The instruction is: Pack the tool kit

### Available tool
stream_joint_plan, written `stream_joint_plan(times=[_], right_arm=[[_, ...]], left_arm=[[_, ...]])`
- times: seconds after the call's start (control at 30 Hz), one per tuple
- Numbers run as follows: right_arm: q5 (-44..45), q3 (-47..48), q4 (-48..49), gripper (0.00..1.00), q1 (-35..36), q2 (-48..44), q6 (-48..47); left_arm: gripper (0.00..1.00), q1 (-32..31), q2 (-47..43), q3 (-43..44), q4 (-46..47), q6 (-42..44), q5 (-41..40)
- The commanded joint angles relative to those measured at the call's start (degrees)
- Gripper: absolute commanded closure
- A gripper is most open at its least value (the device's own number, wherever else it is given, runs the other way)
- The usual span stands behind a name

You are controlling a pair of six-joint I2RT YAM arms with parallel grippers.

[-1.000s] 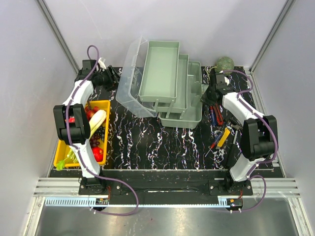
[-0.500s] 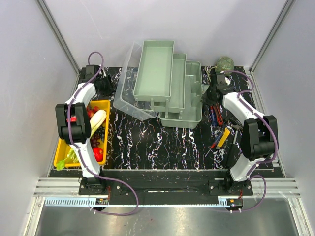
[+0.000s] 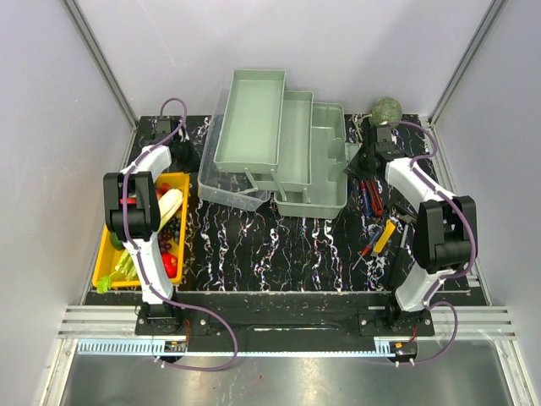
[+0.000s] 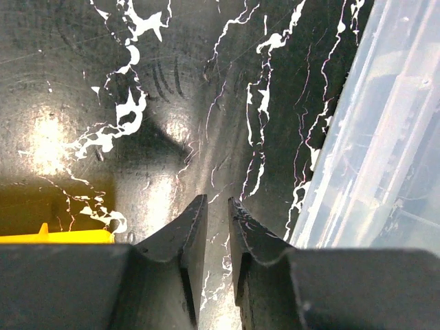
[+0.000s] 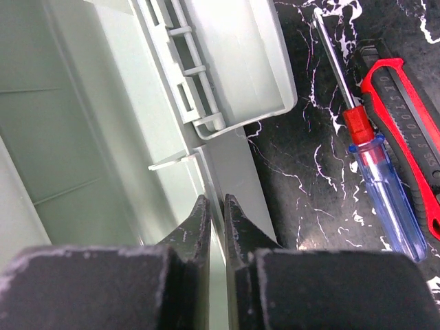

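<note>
Figure: toolbox opened for loading, overhead and both wrist views.

The toolbox (image 3: 330,173) stands at the back middle of the table, its trays (image 3: 249,118) stepped out towards the left and empty. Its clear lid (image 3: 221,179) lies folded down on the left side. No tool is packed yet.

The right gripper (image 5: 215,199) sits at the box's right wall. Its fingers are pressed almost together with only a slit between them, and they appear to pinch the wall's rim. The left gripper (image 4: 217,201) hangs over bare table at the back left, with the lid (image 4: 385,137) just beside it on its right. Its fingers are also drawn nearly together, and nothing is between them.

The step in hand is judged to be steadying the open box before loading.
- The right pinch should sit square on the rim so the box does not slide or twist.
- When the right gripper lets go, it should lift clear of the tray hinges.
- The nearest tools lie just right of that wall: a screwdriver (image 5: 364,151) touching a red knife (image 5: 405,103). Further tools (image 3: 376,239) lie nearer the arm's base.
- The screwdriver is best taken across its handle, approaching from the side away from the knife.
- The left gripper needs to spread before it can grasp anything, and it should stay clear of the thin lid.

A yellow bin (image 3: 188,222) of produce is not part of the kit.
</note>
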Motion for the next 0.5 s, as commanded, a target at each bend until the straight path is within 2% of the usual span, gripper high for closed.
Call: stream_joint_plan(times=[0.0,0.1,0.33,0.47], right_arm=[[2.1,-2.2,-1.6,0.89,-0.8,5.6,2.1],[2.1,-2.1,-1.5,0.89,-0.8,5.7,1.9],[2.0,-1.1,-1.5,0.88,-0.7,4.5,0.3],[1.8,-0.6,-1.4,0.87,-0.7,3.9,-1.3]], left_arm=[[0.79,-1.6,0.1,0.0,3.0,-0.1,1.3],[0.8,-1.5,-0.7,0.0,3.0,-0.1,-0.3],[0.8,-0.9,-4.4,0.3,1.8,-1.6,-9.4],[0.82,0.1,-7.1,-0.8,3.1,-2.0,-10.4]])
